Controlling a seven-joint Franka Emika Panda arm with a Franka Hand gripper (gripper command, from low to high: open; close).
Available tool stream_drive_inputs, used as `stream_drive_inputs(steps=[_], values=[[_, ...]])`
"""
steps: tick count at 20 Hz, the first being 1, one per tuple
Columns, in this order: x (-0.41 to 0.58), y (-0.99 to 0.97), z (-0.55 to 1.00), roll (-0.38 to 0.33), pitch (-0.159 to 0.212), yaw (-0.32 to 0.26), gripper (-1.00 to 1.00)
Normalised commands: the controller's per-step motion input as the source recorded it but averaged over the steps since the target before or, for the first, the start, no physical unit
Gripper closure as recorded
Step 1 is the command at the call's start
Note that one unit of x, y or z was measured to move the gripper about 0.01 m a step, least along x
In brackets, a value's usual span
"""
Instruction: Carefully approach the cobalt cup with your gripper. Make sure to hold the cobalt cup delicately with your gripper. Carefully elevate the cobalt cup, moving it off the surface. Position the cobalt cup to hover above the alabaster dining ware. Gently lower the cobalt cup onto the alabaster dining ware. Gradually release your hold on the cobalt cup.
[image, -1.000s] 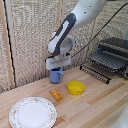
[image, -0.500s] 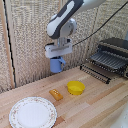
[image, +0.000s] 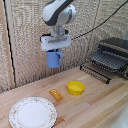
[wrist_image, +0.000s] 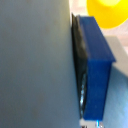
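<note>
Cobalt cup (image: 54, 58) hangs high in the air, well clear of the tabletop (image: 100, 102), pinched by its rim in your gripper (image: 54, 49), handle jutting toward the exterior view's right. The lift looks done; the carry is what's left.

Start at the near left corner of the tabletop: the alabaster dining ware (image: 33, 112) lies there, flat and bare. That's your target, and the cup is well apart from it, up nearer the back edge. Travel across at this height and any jerk can swing the glossy mug in the grip.

Move toward the middle: a small orange block (image: 56, 94) lies just beside the plate's rim. Come down short of the plate and the cup's base may catch that block and tip.

Next along, the yellow bowl (image: 75, 88) sits near the table's middle, off to the cup's right. If the hold lets go now, the cup falls onto bare wood or clips that bowl.

The wrist view shows one blue finger (wrist_image: 97, 65) pressed flat against the cup wall, with the yellow bowl (wrist_image: 107, 12) beyond; the contact patch looks narrow, so I'd judge slip the main risk.

Far right, the black wire rack (image: 107, 57) stands by the right edge, out of your path.
</note>
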Motion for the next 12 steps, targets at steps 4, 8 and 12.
stream_drive_inputs(steps=[4, 8, 12], values=[[-0.422, 0.89, 0.0, -0.009, 0.1, 0.0, 1.0], [-0.394, 0.94, -0.28, -0.018, 0.108, 0.0, 1.0], [-0.379, 0.95, -0.45, -0.026, 0.08, 0.0, 1.0]])
